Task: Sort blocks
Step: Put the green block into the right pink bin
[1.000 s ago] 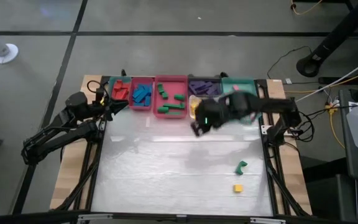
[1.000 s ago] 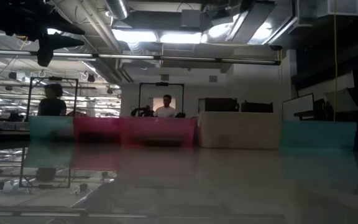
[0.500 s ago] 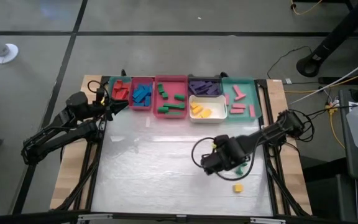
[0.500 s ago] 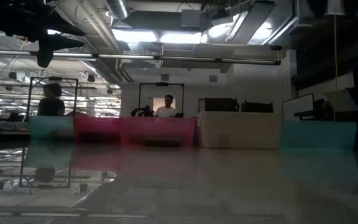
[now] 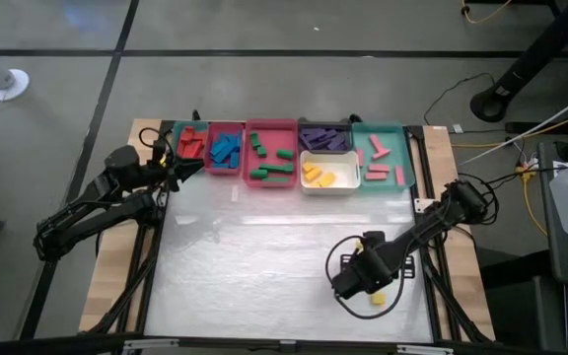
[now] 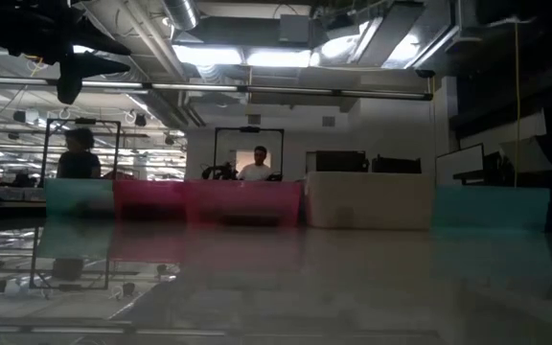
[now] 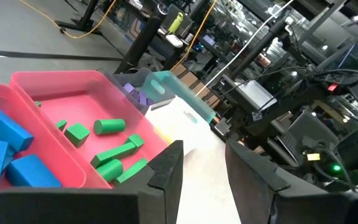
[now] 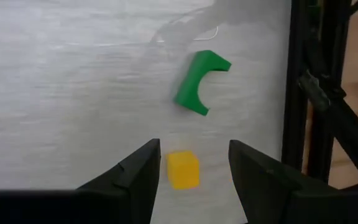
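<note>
Two loose blocks lie flat on the table near its right edge: a yellow cube (image 8: 183,169) (image 5: 377,297) and a green arch-shaped block (image 8: 199,82). In the high view my right arm hides the green one. My right gripper (image 8: 194,158) (image 5: 367,289) hovers open above the yellow cube, pointing down, one finger on either side of it and touching nothing. My left gripper (image 7: 204,165) (image 5: 190,168) waits open at the far left, beside the trays, empty.
A row of trays lines the far edge: teal with red blocks (image 5: 179,129), pink with blue blocks (image 5: 226,125), pink with green blocks (image 5: 272,124), black with purple blocks (image 5: 304,126), white with yellow blocks (image 5: 355,170), teal with pink blocks (image 5: 387,127). The table's dark right rail (image 8: 297,93) runs close to the loose blocks.
My right gripper has swung from the trays at the far edge toward the table's near right. It has come down, tipped to point downward and rolled, and now stands over the yellow cube. Both loose blocks have stayed where they were.
</note>
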